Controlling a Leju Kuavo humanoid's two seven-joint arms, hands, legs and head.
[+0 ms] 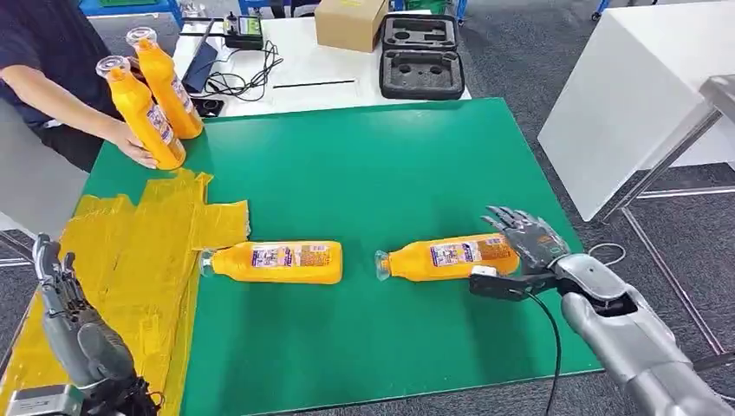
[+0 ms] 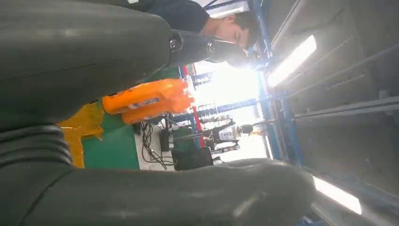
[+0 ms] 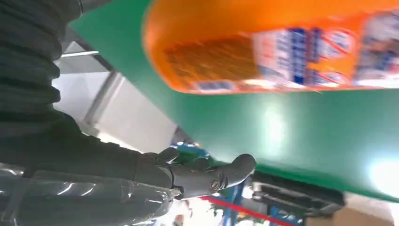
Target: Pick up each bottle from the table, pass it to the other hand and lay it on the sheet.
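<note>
Two orange bottles lie on their sides on the green mat [image 1: 364, 173], caps pointing toward the yellow sheet [image 1: 139, 251]. The right bottle [image 1: 449, 256] is mid-mat, well apart from the sheet; its base end is just beside the right hand [image 1: 520, 251]. That hand is open, fingers spread behind the bottle's base and wrist camera low in front of it, nothing gripped; real contact with the bottle can't be told. In the right wrist view the same bottle [image 3: 282, 47] looms close over the mat, blurred, with the thumb [image 3: 207, 176] apart from it. The left bottle [image 1: 276, 262] lies with its cap right at the sheet's edge, body on the mat, not on the sheet

Left hand [image 1: 61, 295] is raised over the sheet's near part, fingers pointing up and apart, holding nothing

Two more orange bottles [image 1: 152, 95] stand tilted at the mat's far corner beyond the sheet, a person's hand [image 1: 130, 143] on the nearer one; the person [image 1: 43, 69] stands beside that corner

Past the mat's far edge: white table [image 1: 303, 65] with a cardboard box [image 1: 349, 22], black foam case [image 1: 422, 54] and cables [image 1: 243, 78]
</note>
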